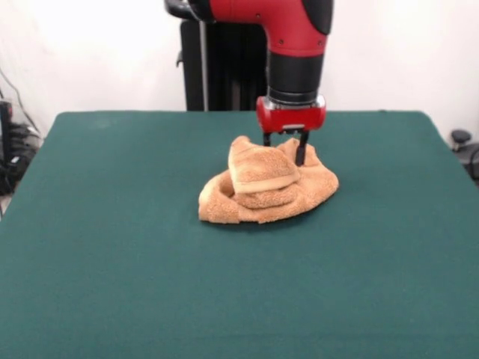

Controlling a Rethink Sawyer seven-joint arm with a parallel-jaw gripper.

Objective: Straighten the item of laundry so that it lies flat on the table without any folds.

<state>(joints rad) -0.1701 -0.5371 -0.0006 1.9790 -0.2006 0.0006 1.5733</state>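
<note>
Table: dark green cloth top (112, 284) fills the foreground, bare and smooth all the way up to the bundle, well in front of the fingers.
Towel: the orange-tan terry towel (266, 191) sits bunched in a rumpled mound near the middle of the table, right under and just in front of the fingers.
Folds: a thick flap lies doubled over the top of the mound, on the camera's left of the fingers, with a smoother band showing along its edge; the lower layers curl round it in a loop.
Gripper: the red-and-black gripper (284, 146) hangs straight down over the back of the mound.
Fingers: two dark fingers (301, 149) stand apart, tips down at the towel's rear crest, one partly hidden behind the cloth; whether they pinch any fabric cannot be told.
Arm: the red arm (296, 37) comes down from above, directly over the fingers.
Pedestal: a black pedestal (224, 71) stands behind the fingers, at the table's far edge.
</note>
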